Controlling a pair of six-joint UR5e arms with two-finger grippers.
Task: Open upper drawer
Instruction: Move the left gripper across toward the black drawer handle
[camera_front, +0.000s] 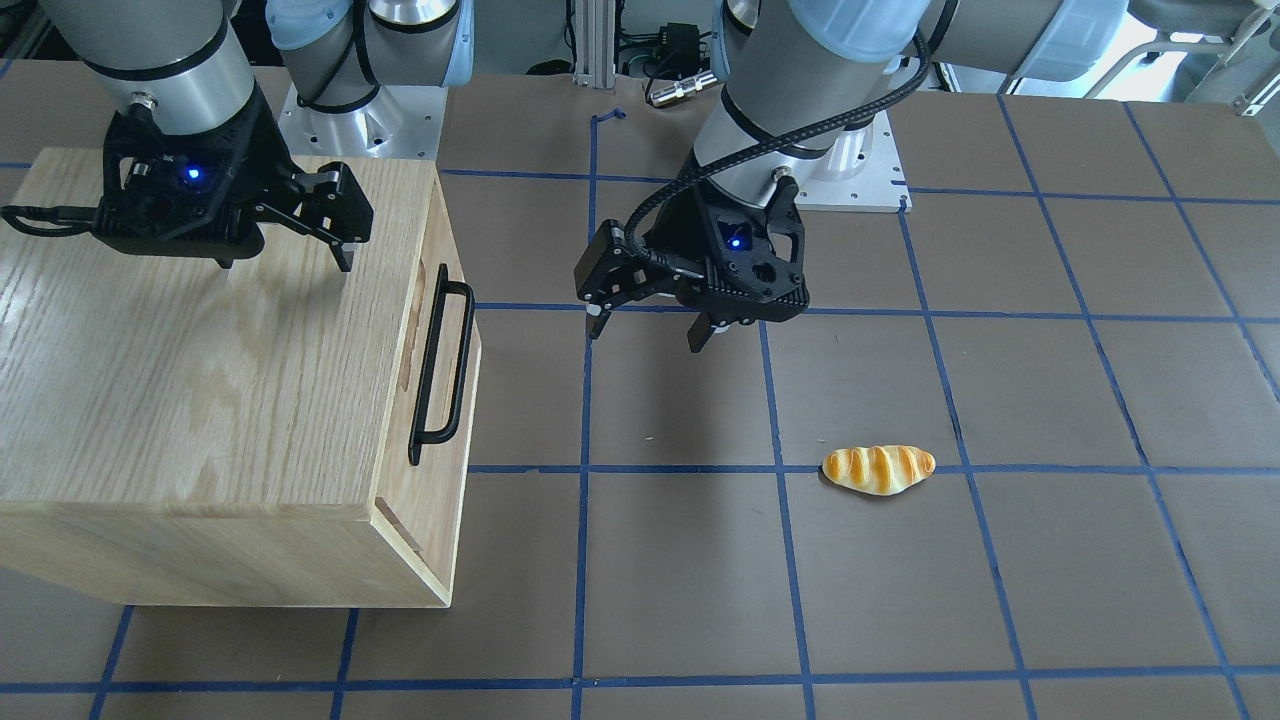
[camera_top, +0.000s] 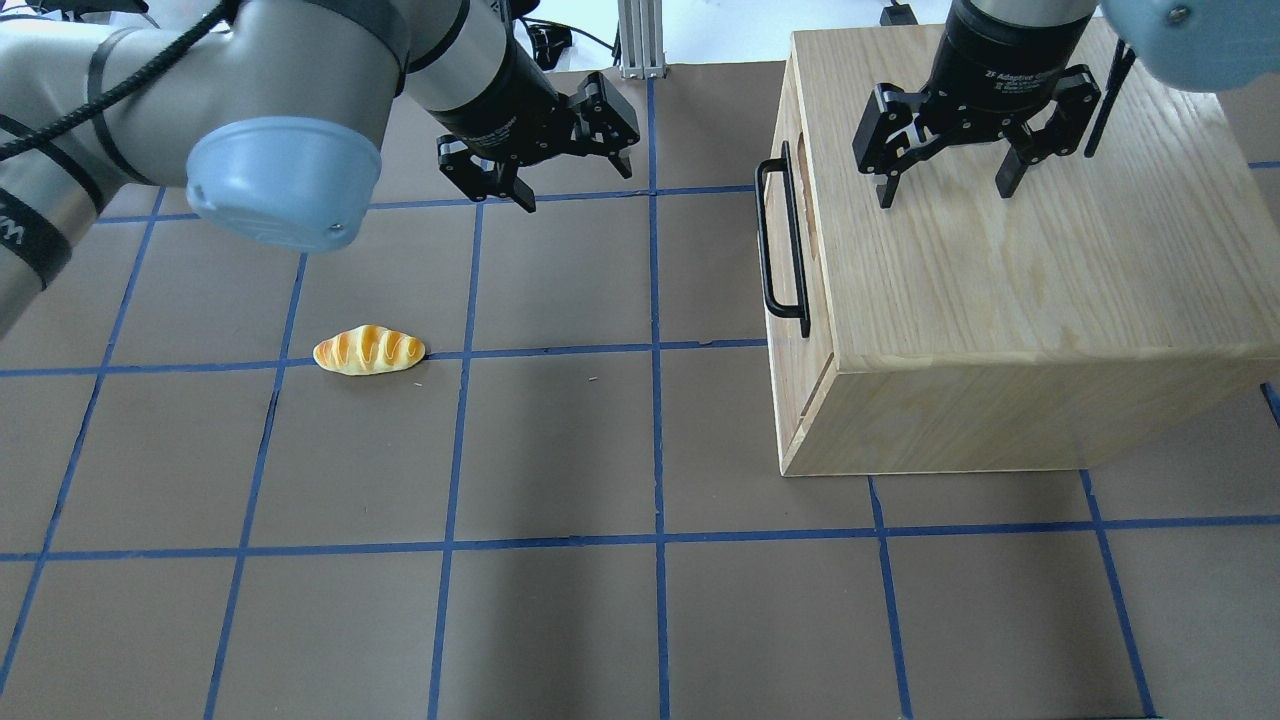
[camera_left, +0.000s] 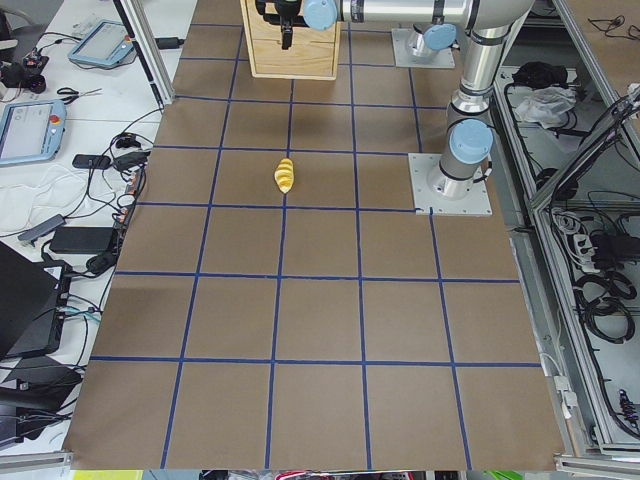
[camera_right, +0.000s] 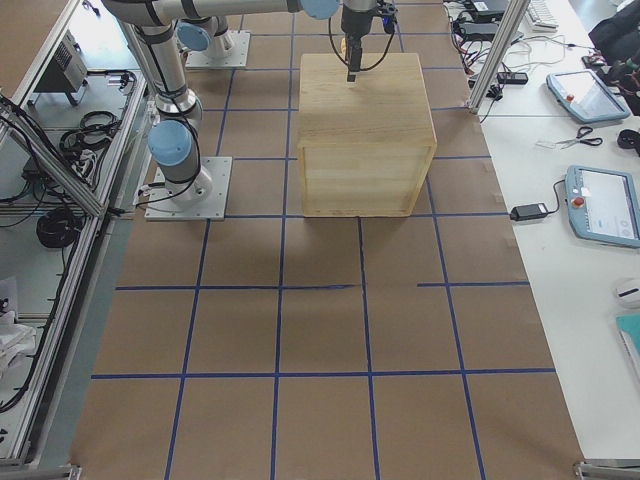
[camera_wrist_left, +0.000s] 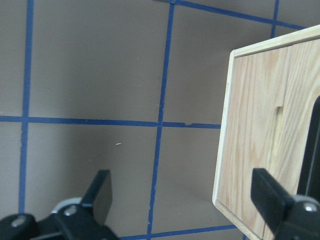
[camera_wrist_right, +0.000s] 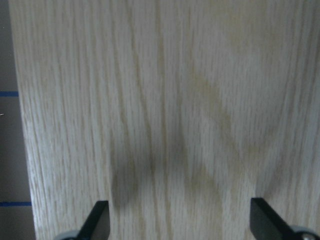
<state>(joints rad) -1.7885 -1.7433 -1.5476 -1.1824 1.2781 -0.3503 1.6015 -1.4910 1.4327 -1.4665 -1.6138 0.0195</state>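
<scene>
Taped table (camera_top: 560, 440), upper drawer (camera_wrist_left: 252, 130) partly cropped

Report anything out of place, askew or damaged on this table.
Nothing looks spilled or broken. The one stray thing is a bread roll lying alone on the table, well apart from the wood cabinet. The upper drawer sits shut and looks straight in the cabinet front.

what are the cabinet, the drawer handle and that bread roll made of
Cabinet: light oak-like wood or veneer, matte, with visible grain. Handle: probably metal, smooth black coating. Bread roll: glossy, evenly striped, so likely a plastic or foam replica; real bread cannot be excluded.
</scene>
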